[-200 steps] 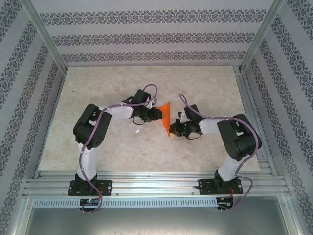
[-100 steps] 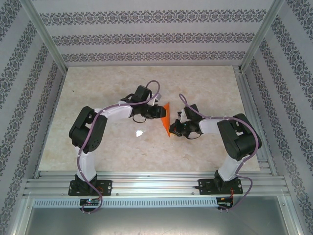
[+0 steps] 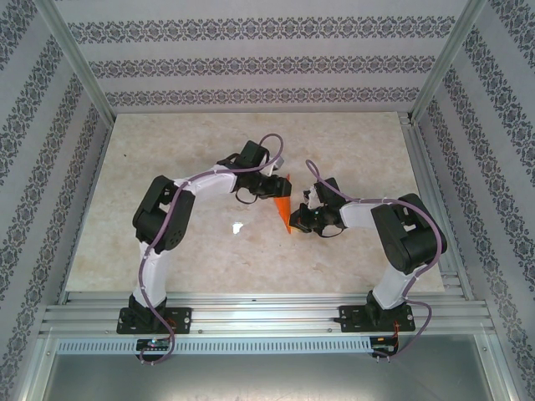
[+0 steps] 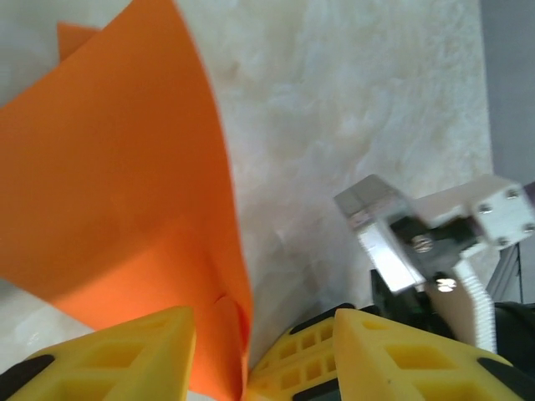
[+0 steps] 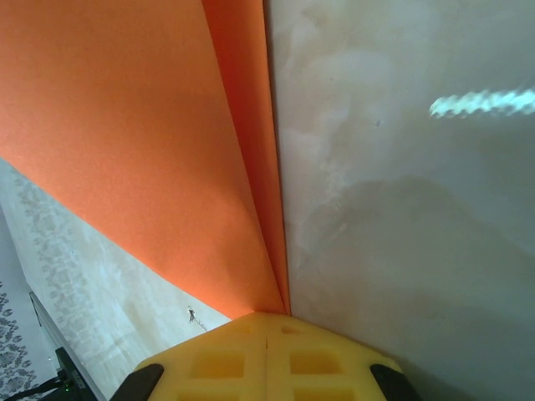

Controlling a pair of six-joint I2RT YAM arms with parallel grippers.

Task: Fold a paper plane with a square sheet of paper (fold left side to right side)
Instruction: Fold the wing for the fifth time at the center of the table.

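Observation:
The orange sheet of paper [image 3: 282,210] is folded to a narrow pointed shape and stands up off the table between the two arms. My right gripper [image 3: 294,221] pinches its near corner. In the right wrist view the yellow fingers [image 5: 217,359] meet tightly on the folded layers [image 5: 125,125]. My left gripper [image 3: 281,187] is at the paper's far end. In the left wrist view its jaws [image 4: 242,334] stand apart, and the paper's edge [image 4: 117,184] hangs loosely in the gap beside the left finger [image 4: 125,351].
The marble-patterned tabletop [image 3: 184,251] is ringed by patterned walls and aluminium posts [image 3: 79,67]. A rail [image 3: 267,313] runs along the near edge. The right arm's wrist hardware [image 4: 418,242] sits close to the left gripper.
The left arm has swung farther right and back along the paper, and its jaws have widened. The paper now looks narrower from above. The right arm has stayed still.

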